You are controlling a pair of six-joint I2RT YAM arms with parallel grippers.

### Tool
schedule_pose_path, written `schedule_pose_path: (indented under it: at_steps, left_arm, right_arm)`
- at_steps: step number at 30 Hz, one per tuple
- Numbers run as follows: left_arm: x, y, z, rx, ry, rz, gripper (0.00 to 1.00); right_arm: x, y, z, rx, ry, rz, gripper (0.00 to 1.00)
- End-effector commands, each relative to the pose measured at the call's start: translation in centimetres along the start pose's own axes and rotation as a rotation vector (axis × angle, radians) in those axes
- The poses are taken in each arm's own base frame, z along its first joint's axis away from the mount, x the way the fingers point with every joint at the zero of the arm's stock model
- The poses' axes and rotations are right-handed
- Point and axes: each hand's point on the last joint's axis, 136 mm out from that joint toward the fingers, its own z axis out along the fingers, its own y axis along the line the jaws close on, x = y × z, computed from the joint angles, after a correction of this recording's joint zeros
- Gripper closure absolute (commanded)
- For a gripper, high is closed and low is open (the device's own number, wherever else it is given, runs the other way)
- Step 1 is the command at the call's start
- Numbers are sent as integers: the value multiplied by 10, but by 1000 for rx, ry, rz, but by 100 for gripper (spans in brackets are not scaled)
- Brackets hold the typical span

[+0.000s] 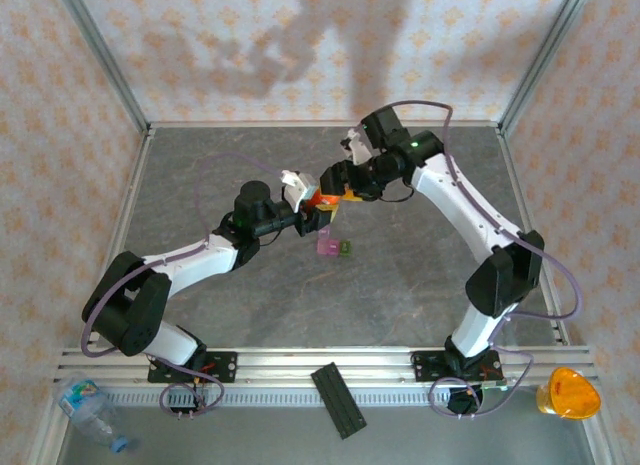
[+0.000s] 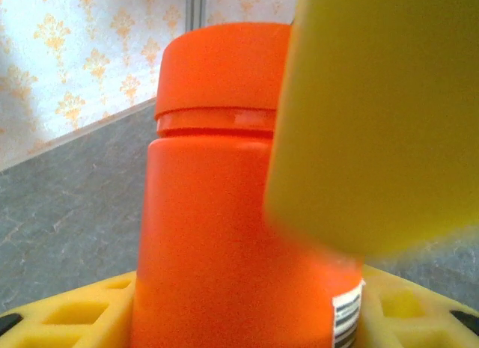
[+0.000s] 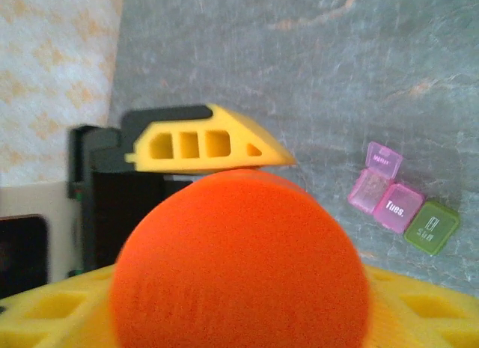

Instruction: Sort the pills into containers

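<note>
An orange bottle point(image 1: 318, 198) with a red-orange cap hangs above the middle of the table between both arms. My left gripper point(image 1: 312, 211) is shut on the bottle's body point(image 2: 224, 228), its yellow fingers on either side at the bottom of the left wrist view. My right gripper point(image 1: 340, 191) is open with its jaws around the cap point(image 3: 239, 258); one blurred finger point(image 2: 374, 116) shows beside the cap. The containers point(image 1: 332, 247), joined pink boxes point(image 3: 382, 191) and a green one point(image 3: 432, 227), lie on the table just below. The pills are hidden.
A black strip point(image 1: 338, 400) lies over the near rail. An orange-yellow object point(image 1: 567, 392) sits outside the frame at the lower right. A clear plastic bottle point(image 1: 90, 405) lies at the lower left. Patterned walls enclose the grey table point(image 1: 250, 315).
</note>
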Motion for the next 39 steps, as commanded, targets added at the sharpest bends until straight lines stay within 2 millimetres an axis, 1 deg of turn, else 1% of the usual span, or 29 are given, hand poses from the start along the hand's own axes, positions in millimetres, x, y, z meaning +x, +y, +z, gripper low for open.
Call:
schedule_pose_path:
  at_steps: [1,4,7,10,13,16,18,21,27,33,39]
  left_arm:
    - [-25,7,-2,-52,-58,-44,100]
    - [-32,11,-5,-86,-69,-61,100]
    - [-37,6,-7,-65,-67,-28,100]
    - [-41,4,-8,-60,-72,-12,100]
    - [-45,-4,-11,-31,-70,41,100]
    - [-47,-5,-10,-36,-46,55,100]
    - [-49,-4,-10,-44,-38,61,100]
    - [-51,0,-8,-61,-47,51,100]
    - [-60,4,-8,-82,-120,6,100]
    - [-66,6,-6,-86,-152,-26,100]
    - [-65,5,-4,-82,-152,-38,100]
  right_arm:
    - [-15,13,-49,-37,-153,-28,26]
    - [-15,8,-66,-23,-203,-17,24]
    - [-18,0,-75,12,-269,27,23]
    - [-26,-7,-83,36,-371,94,23]
    - [-37,-7,-91,4,-465,174,22]
    - [-45,0,-92,-41,-522,221,19]
    - [-48,8,-90,-46,-545,217,17]
    - [-51,17,-83,-35,-572,201,16]
    - [-58,25,-70,-34,-630,196,15]
    - [-57,30,-51,-33,-598,170,17]
    - [-53,35,-40,-38,-571,137,22]
